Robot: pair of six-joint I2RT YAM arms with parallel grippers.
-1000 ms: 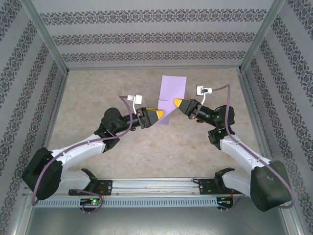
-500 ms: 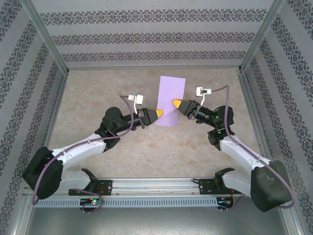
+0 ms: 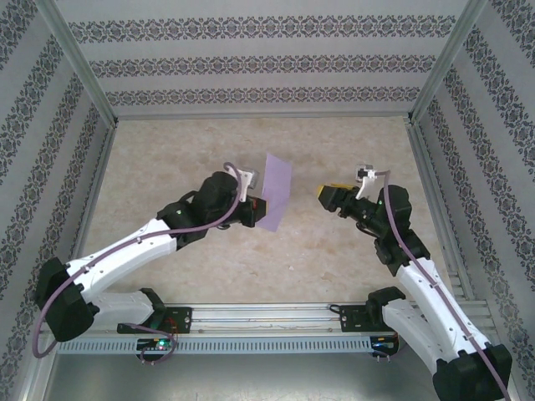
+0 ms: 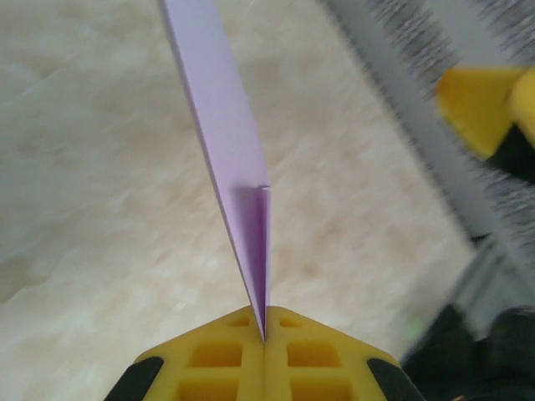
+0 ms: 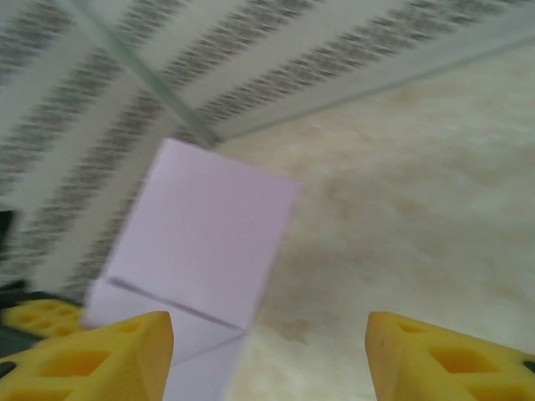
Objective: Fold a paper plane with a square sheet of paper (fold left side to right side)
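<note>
Left wrist view: yellow ribbed left fingers (image 4: 221,363) are pressed together at bottom centre, pinching the near edge of the thin matte lavender-purple sheet of paper (image 4: 219,117). The paper is seen edge-on, running up and away from the pinch to the top of the frame. A narrow folded flap lies against its right face just above the fingers. The beige marbled bench (image 4: 92,192) is below the paper and blurred. The yellow right fingers (image 4: 478,98) show blurred at upper right, apart from the paper. Right wrist view: the right fingers sit at the two bottom corners, spread wide with nothing between them. The paper is ahead and left of centre, its broad face toward the camera, with a straight crease line across its lower part. The yellow tips of the left fingers are at the far lower left, beside the paper's lower left corner. The bench and a grey patterned wall (image 5: 276,58) are behind the paper. Top view: the paper is about at bench centre, held up off the surface and tilted, top edge toward the far wall. The left arm (image 3: 142,238) reaches it from the left, wrist right at the paper's lower left edge; the exact pinch point is too small to tell here. The right arm (image 3: 410,259) comes in from the right. Its fingers point at the paper but are apart from it, with bare bench between them.
</note>
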